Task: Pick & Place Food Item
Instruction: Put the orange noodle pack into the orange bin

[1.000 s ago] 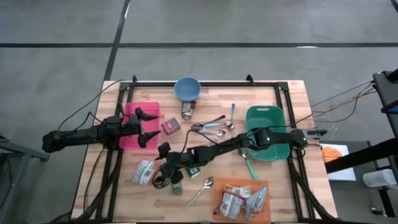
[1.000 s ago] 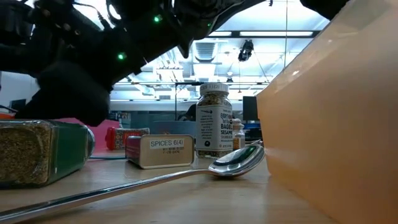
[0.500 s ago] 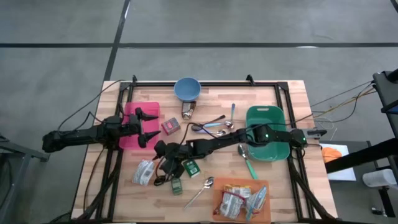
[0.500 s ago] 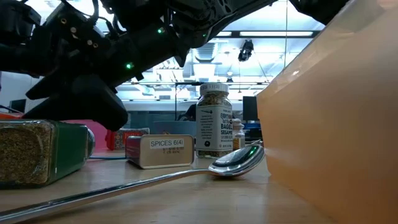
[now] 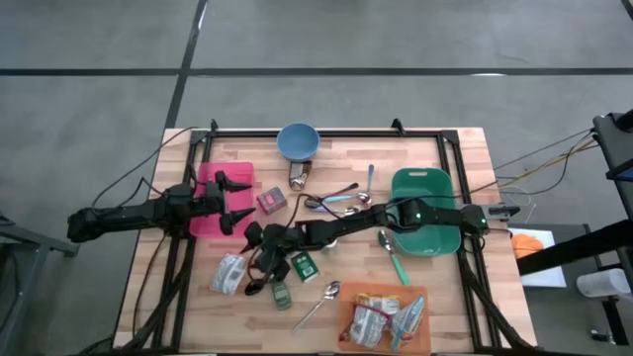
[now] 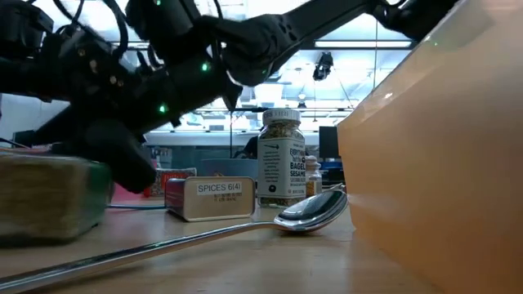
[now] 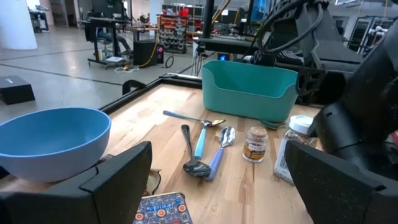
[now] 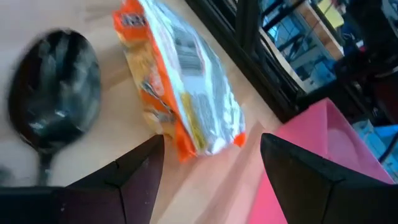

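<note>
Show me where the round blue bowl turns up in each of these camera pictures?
High view: the round blue bowl sits at the table's far edge, centre.
Low view: not in it.
Left wrist view: the bowl fills the lower left, close to the camera.
Right wrist view: not in it.
Shared landmark: the teal plastic bin, off to one side of the bowl, with the spoons between them.

A grey concrete floor crossed by dark seam lines surrounds the wooden table. Beyond the table lies an open workshop with a white pillar, black benches, red shelving and long ceiling lights.
</note>
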`<action>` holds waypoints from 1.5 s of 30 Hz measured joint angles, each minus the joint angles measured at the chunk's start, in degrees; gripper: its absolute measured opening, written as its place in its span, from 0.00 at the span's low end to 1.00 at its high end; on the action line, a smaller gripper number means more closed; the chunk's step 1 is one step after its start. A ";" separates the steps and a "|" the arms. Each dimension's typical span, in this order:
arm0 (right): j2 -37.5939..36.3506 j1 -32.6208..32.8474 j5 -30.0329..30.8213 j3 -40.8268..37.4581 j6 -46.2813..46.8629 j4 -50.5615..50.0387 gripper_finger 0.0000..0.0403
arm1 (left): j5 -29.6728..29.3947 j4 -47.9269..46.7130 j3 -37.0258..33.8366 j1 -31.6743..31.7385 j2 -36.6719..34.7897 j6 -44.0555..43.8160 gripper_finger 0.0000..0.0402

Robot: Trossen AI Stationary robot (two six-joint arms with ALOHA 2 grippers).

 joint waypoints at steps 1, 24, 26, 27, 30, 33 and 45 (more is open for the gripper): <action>0.34 -0.06 0.12 0.35 -0.11 -0.01 0.66 | 0.02 -0.02 0.00 -0.01 -0.02 0.00 0.93; 0.72 1.05 -2.32 1.18 -2.42 -0.72 0.47 | 0.00 0.00 0.00 -0.02 0.37 0.00 0.93; 0.72 1.18 -2.57 1.18 -2.38 -0.77 0.40 | 0.00 0.00 0.00 -0.02 0.37 0.00 0.93; 0.72 1.23 -2.57 1.18 -2.40 -0.78 0.37 | 0.00 0.00 0.00 -0.02 0.37 0.00 0.93; 0.72 1.42 -2.52 1.15 -2.40 -0.79 0.29 | 0.00 0.00 0.00 0.00 0.37 0.00 0.93; 0.72 1.61 -2.48 1.14 -2.38 -0.81 0.21 | 0.00 -0.02 0.00 -0.02 0.37 0.00 0.93; 0.72 2.09 -0.52 1.11 -2.27 -0.79 0.03 | 0.00 -0.01 0.00 -0.02 0.37 0.00 0.93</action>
